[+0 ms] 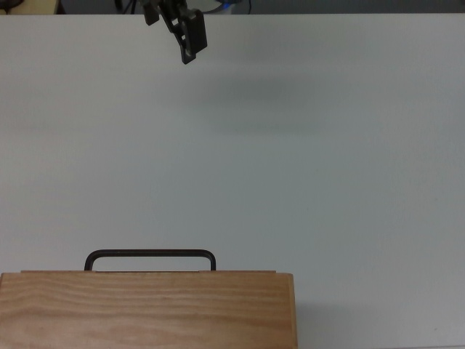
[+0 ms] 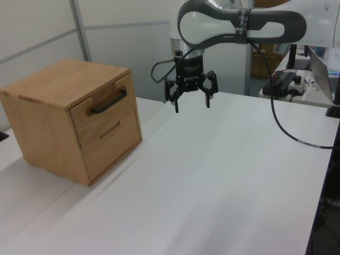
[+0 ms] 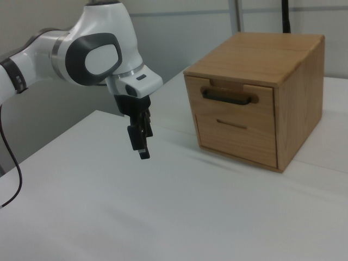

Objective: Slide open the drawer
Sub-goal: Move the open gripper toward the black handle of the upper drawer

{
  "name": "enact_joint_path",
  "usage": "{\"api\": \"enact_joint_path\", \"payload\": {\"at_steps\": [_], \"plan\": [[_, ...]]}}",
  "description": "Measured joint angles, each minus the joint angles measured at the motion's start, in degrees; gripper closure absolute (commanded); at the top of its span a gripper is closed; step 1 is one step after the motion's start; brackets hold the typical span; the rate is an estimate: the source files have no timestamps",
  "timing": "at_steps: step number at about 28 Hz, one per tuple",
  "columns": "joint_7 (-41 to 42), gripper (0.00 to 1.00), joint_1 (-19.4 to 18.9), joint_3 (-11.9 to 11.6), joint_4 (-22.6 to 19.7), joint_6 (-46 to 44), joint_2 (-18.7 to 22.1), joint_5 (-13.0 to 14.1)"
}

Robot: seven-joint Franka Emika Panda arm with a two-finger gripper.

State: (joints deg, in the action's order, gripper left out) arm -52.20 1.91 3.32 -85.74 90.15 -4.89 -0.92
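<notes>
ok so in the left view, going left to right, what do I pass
Wooden cabinet → drawer with its black handle → pincer, hanging above the white table → cable.

Light wood drawer (image 2: 101, 109) with black bar handle (image 2: 110, 102), closed.

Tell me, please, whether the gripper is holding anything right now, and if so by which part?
Nothing is held. The gripper is open and empty above the table, well apart from the drawer's handle.
</notes>
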Motion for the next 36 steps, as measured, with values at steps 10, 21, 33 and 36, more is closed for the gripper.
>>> {"api": "enact_joint_path", "payload": {"at_steps": [10, 21, 33, 36], "plan": [[-21.49, 0.00, -0.14, 0.25, -0.24, 0.00, -0.28, 0.01], [-37.42, 0.00, -0.79, 0.30, -3.21, 11.24, -1.76, 0.03], [-41.73, 0.00, -0.93, 0.33, -4.95, 36.91, -7.90, 0.03], [-41.85, 0.00, -0.86, 0.33, -4.95, 43.17, -9.56, 0.03]]}}
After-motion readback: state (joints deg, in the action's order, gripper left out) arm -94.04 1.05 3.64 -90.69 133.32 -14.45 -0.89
